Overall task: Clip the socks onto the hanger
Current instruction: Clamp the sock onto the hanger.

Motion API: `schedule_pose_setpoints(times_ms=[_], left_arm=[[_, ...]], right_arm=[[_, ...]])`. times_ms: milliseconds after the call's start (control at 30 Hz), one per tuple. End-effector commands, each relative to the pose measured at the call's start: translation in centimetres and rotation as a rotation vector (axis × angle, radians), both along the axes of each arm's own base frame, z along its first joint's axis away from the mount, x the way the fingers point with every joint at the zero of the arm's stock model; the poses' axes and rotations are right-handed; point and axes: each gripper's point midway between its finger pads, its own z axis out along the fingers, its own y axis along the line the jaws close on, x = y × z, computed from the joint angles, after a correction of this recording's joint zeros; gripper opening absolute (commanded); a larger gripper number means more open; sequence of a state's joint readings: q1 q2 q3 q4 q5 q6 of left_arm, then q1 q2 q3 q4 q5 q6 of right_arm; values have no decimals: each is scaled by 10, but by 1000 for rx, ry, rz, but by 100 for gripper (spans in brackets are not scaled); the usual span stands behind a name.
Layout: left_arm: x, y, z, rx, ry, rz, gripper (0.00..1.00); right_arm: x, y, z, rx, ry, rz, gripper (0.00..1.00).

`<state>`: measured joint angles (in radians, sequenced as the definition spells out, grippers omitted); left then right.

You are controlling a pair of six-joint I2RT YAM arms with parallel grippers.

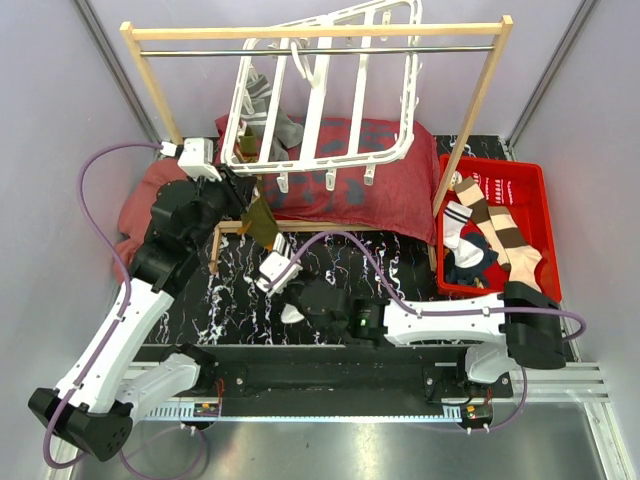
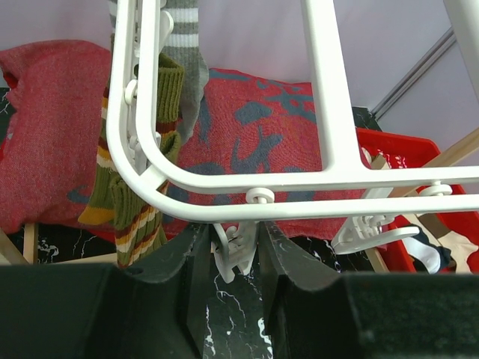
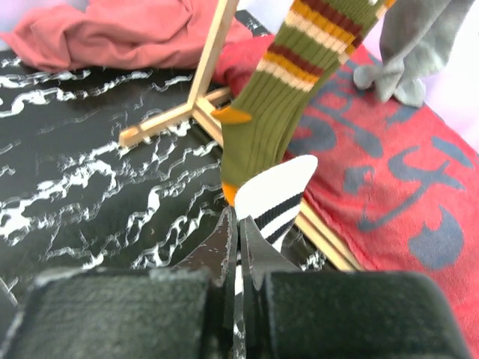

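Observation:
The white hanger (image 1: 330, 160) hangs tilted from the wooden rail; its bars fill the left wrist view (image 2: 329, 112). My left gripper (image 1: 248, 190) (image 2: 236, 239) is at its lower left corner, shut on a dangling white clip (image 2: 238, 250). An olive striped sock (image 1: 260, 220) (image 2: 127, 202) (image 3: 284, 97) and a grey sock (image 1: 275, 120) (image 3: 419, 45) hang clipped on that side. My right gripper (image 1: 272, 250) (image 3: 239, 224) is shut on a white sock with dark stripes (image 3: 277, 194), just below the olive sock; its tail hangs down (image 1: 291, 313).
The wooden rail frame (image 1: 320, 32) stands across the back, its foot (image 3: 172, 120) on the black marble table. A large red cloth (image 1: 380, 190) lies under the hanger, another (image 1: 140, 205) at the left. A red bin (image 1: 530, 180) at the right holds several socks.

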<state>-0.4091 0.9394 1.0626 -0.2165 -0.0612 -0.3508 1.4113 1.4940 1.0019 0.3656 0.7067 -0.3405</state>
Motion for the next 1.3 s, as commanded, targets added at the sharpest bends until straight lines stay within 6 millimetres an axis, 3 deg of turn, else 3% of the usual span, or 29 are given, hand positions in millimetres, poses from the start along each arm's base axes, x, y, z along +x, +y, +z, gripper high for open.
schedule_pose_setpoints(times_ms=[0,267,533,1267], left_arm=[[-7,2,1,-10,29,-21,0],[-7,-5,0,-46,42,-67,0],[-7,-9,-1,-66,45,-99,0],[-4,-12,-6,-65,59,-109,0]], right_arm=[[21,19,51,161,-55,30,0],[48,39,64,173,-62,113,0],[66,39,71,160,-91,95,0],[80,31,104,179,-150,83,0]])
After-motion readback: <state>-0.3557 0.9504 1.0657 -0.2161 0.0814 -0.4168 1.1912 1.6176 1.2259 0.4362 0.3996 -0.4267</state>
